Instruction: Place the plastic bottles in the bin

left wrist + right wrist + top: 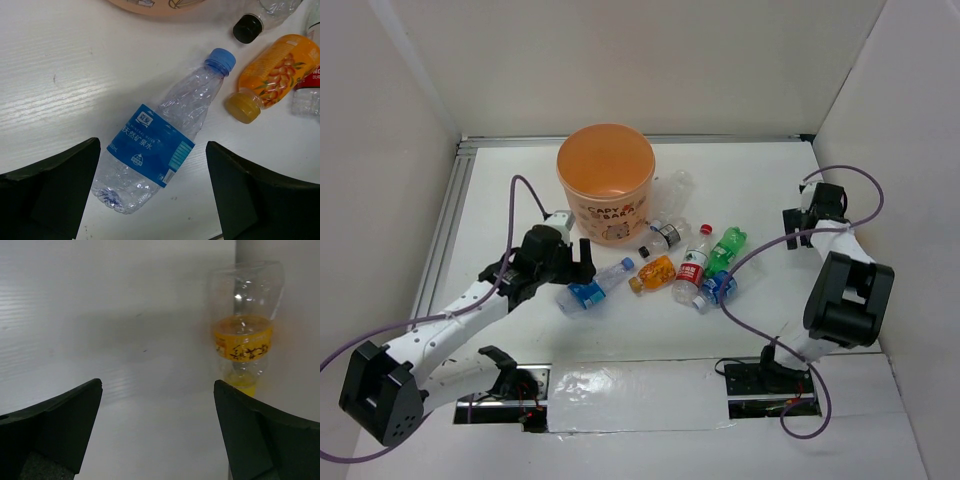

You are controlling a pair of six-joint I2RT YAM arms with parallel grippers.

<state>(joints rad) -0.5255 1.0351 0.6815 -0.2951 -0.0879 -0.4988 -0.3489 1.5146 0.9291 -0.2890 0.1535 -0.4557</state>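
Note:
The bin [605, 180] is a round orange tub at the back of the table. Several plastic bottles lie in front of it: a clear blue-labelled one [592, 288], an orange one [653, 272], a red-white one [690, 268] and a green one [727, 248]. My left gripper [152, 144] is open over the blue-labelled bottle [152, 145], with a finger on each side of its lower half and not touching it. My right gripper [157, 384] is open and empty over bare table at the right. A clear yellow-labelled bottle [243, 340] lies ahead of its right finger.
A dark-labelled bottle with a black cap [247, 27] lies just in front of the bin, next to the orange bottle [272, 75]. Another clear bottle [678, 185] rests beside the bin's right side. White walls close off the table on the left, back and right.

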